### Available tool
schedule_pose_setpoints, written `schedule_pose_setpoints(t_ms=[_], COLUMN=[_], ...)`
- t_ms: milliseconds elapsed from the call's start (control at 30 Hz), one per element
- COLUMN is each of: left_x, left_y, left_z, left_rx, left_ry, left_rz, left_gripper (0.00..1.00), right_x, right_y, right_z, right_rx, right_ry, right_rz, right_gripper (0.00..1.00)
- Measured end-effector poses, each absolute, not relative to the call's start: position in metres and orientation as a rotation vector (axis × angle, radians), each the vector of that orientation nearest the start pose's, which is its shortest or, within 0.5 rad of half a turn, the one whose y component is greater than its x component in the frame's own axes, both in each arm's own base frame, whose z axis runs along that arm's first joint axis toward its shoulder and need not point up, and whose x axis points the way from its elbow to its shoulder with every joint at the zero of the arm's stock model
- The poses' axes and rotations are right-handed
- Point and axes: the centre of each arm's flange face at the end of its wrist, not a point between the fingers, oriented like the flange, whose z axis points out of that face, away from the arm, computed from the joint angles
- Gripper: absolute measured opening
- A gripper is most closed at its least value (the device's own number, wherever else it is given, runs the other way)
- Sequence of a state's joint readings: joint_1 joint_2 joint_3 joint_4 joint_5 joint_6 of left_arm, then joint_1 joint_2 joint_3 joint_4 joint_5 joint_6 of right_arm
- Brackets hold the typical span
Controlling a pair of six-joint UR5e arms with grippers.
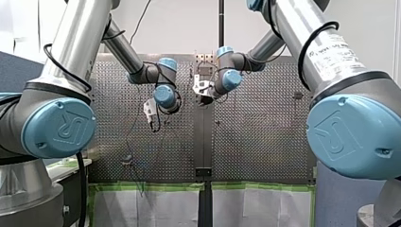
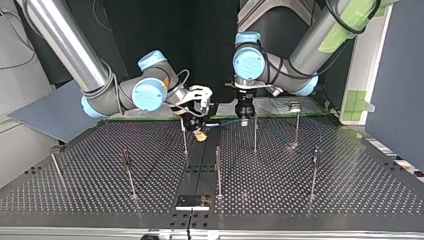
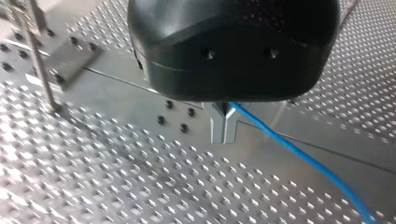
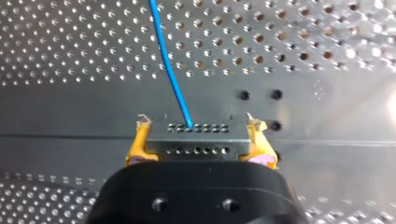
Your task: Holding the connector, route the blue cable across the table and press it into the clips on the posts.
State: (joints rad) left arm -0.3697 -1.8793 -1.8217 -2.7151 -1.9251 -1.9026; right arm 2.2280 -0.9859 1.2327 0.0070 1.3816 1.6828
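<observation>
**Status: both ends under grip**

Front view: my left gripper [image 1: 153, 124] is hanging fingers-down over the perforated table [image 1: 265, 142]; my right gripper [image 1: 204, 97] is hovering near the centre seam. Top view: both wrists are bending downward among thin posts [image 2: 255, 132]. Left wrist view: metal fingers [image 3: 219, 128] are pinching the blue cable [image 3: 280, 141], fully closed. Right wrist view: yellow pads [image 4: 137, 144] are clamping the connector [image 4: 196, 140], cable exiting its face.

Shiny metal table [image 3: 116, 186], blue cable [image 4: 167, 65] perhaps smooth plastic
</observation>
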Motion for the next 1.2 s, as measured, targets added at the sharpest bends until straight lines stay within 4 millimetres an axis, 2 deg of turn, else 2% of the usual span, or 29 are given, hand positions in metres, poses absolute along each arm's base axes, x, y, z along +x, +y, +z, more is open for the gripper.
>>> schedule_pose_setpoints(t_ms=[500, 833, 933, 1067, 1200], left_x=[0.446, 0.441, 0.443, 0.455, 0.469], left_y=[-0.295, -0.294, -0.292, -0.293, -0.298], left_z=[0.322, 0.383, 0.394, 0.395, 0.394], left_rx=[-0.194, -0.172, -0.175, -0.167, -0.161], left_ry=[1.563, 1.435, 1.411, 1.419, 1.418], left_rz=[-0.313, -0.405, -0.428, -0.436, -0.437], left_gripper=[0.01, 0.01, 0.01, 0.01, 0.01], right_x=[0.523, 0.511, 0.506, 0.498, 0.496], right_y=[-0.428, -0.410, -0.406, -0.399, -0.398], right_z=[0.379, 0.434, 0.449, 0.472, 0.477], right_rx=[-2.451, -2.396, -2.379, -2.352, -2.347], right_ry=[1.143, 1.094, 1.085, 1.069, 1.069], right_rz=[-2.248, -2.369, -2.405, -2.463, -2.475], right_gripper=[0.00, 0.00, 0.00, 0.00, 0.00])
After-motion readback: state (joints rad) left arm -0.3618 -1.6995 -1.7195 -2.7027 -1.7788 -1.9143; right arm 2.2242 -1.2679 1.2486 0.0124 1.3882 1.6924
